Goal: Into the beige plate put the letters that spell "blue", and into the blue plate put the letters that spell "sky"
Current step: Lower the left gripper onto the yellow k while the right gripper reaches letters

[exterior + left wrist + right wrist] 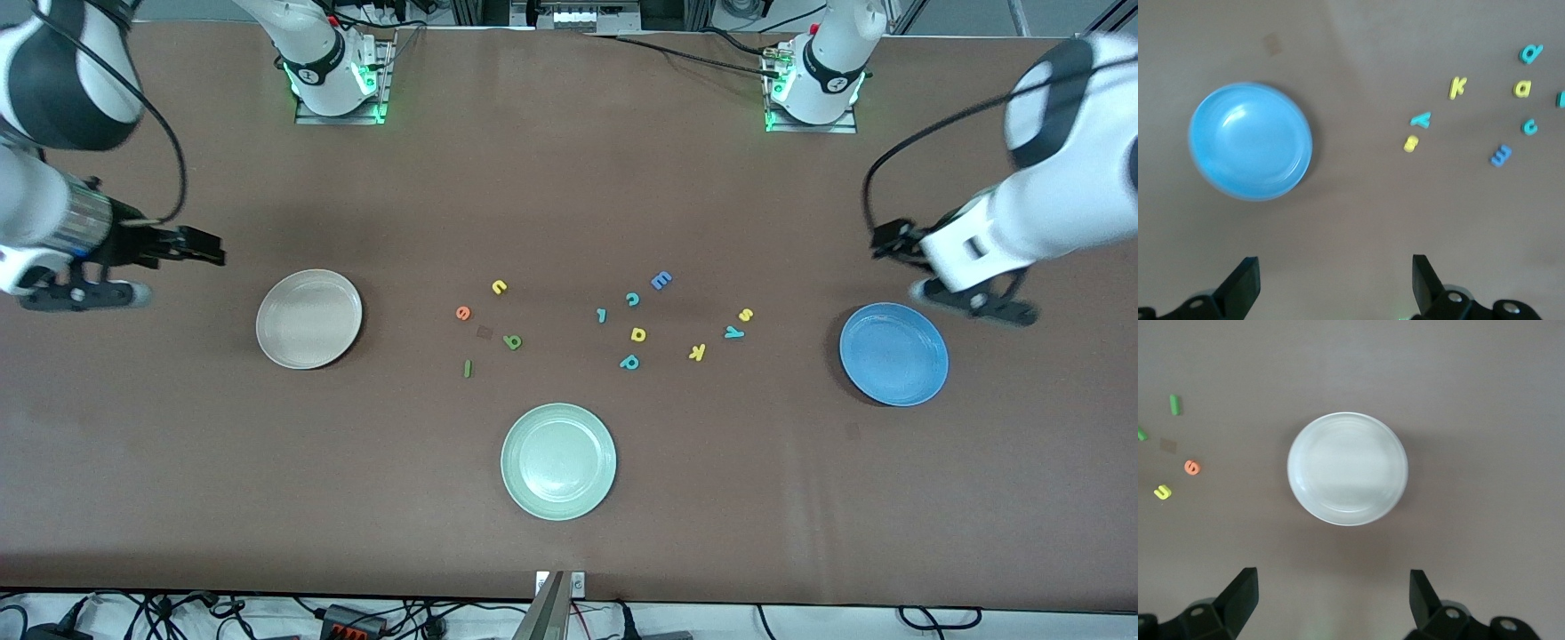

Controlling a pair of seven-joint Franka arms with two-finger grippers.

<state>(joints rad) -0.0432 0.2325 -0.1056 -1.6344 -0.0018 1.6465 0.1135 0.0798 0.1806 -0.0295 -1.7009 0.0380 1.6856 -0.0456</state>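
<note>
"blue" letters: green b, dark green l, yellow u and orange e are scattered on the worktop beside the beige plate, which holds nothing.
"sky" letters: s, y and k are grouped near the blue plate, also unfilled.
Right hand: held wide open, nothing gripped, over worktop just beside the beige plate.
Left hand: held wide open, nothing gripped, just beside the blue plate.
Risk: decoys may be picked by mistake, the blue E and the teal c, since they lie between the groups; tiny flat foam may slip from the fingers.
</note>
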